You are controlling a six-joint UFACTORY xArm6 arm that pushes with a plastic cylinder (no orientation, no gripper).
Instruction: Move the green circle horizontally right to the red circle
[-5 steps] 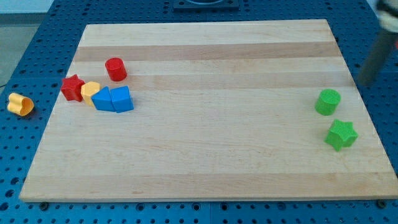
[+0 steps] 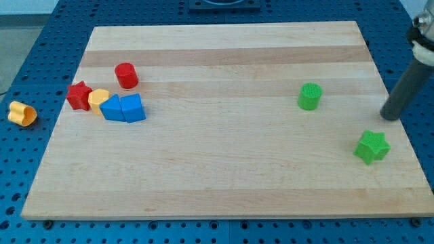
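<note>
Dark rod tip (image 2: pixel 389 117) sits near the wooden board's (image 2: pixel 237 176) right edge: no jaws, touching nothing. Green plastic circle block (image 2: pixel 310 96) stands left of it, apart, far right of the red circle block (image 2: pixel 126 74). Green star block (image 2: pixel 372 147) lies below the tip.

Green star (image 2: pixel 372 146), red star (image 2: pixel 79 95), blue blocks (image 2: pixel 123 108), yellow pieces (image 2: pixel 22 113).

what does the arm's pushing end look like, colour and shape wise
Only the lower part shows, at the view's right edge: a straight, smooth dark grey to black round rod ending in my tip, which looks blunt. At the view's top right the rod meets a lighter, whitish fitting. No cables, markings or pincer show. My tip sits to the view's right of the green circle and above the green star.
</note>
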